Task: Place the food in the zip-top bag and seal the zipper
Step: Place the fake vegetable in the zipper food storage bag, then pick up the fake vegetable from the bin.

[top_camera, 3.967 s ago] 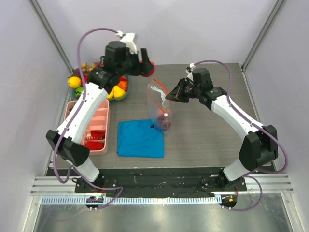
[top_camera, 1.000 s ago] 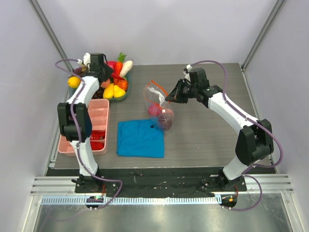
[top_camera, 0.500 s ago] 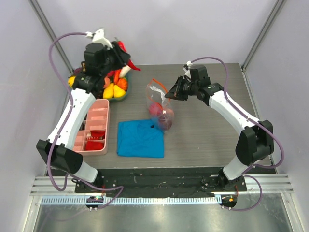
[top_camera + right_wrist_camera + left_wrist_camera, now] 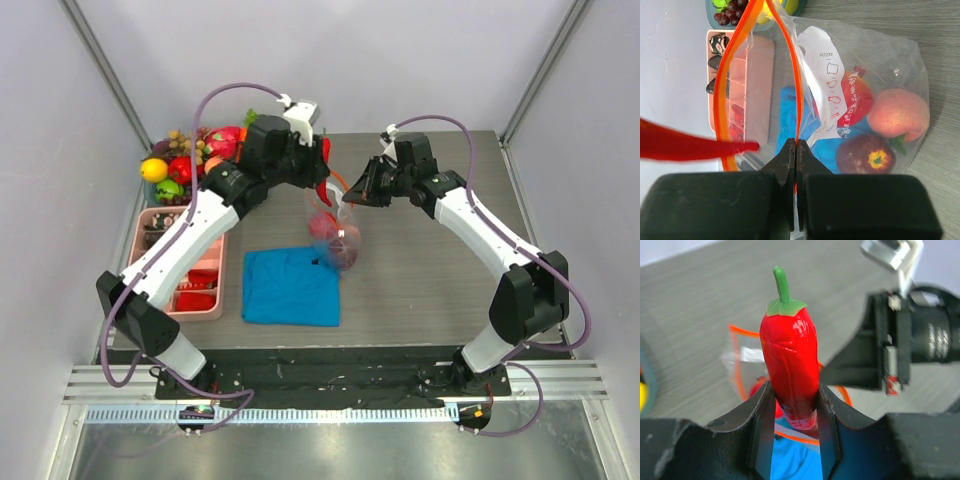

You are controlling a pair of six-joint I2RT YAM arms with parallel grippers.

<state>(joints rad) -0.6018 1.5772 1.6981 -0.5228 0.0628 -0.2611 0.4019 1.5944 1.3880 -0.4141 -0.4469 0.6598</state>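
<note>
Holding one red toy pepper (image 4: 789, 355), probably light, stiff and slick, your left jaws clench its lower body above the zip-top bag (image 4: 345, 240) mid-surface. Right jaws pinch the limp zipper (image 4: 798, 110) edge.

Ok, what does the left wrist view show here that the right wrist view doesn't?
Only the left wrist: the left gripper closed on the red chili pepper, green stem up, over the bag's mouth. Only the right wrist: the peach and a dark round fruit inside the zip-top bag. Both: the right gripper pinching the orange zipper, the pepper, the blue cloth.
</note>
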